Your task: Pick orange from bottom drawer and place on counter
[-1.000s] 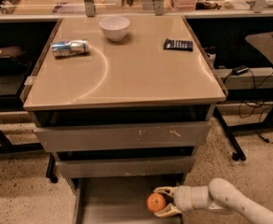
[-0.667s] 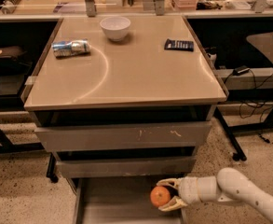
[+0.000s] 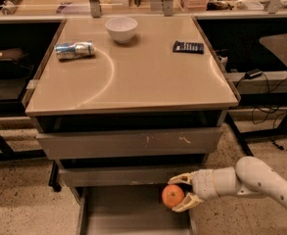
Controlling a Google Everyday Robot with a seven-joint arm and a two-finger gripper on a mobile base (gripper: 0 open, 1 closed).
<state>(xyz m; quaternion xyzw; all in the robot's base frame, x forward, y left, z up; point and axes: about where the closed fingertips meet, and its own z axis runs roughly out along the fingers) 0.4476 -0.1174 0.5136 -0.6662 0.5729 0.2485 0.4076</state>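
No lettering, brand or number can be read here: the markings on the can (image 3: 75,50) lying on the counter (image 3: 148,82) cannot be made out, nor any on the dark flat object (image 3: 188,46). The gripper (image 3: 174,195), over the open bottom drawer (image 3: 128,219), clasps the orange (image 3: 172,197).

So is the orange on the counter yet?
No, the gripper holds the orange over the open bottom drawer, well below the counter.
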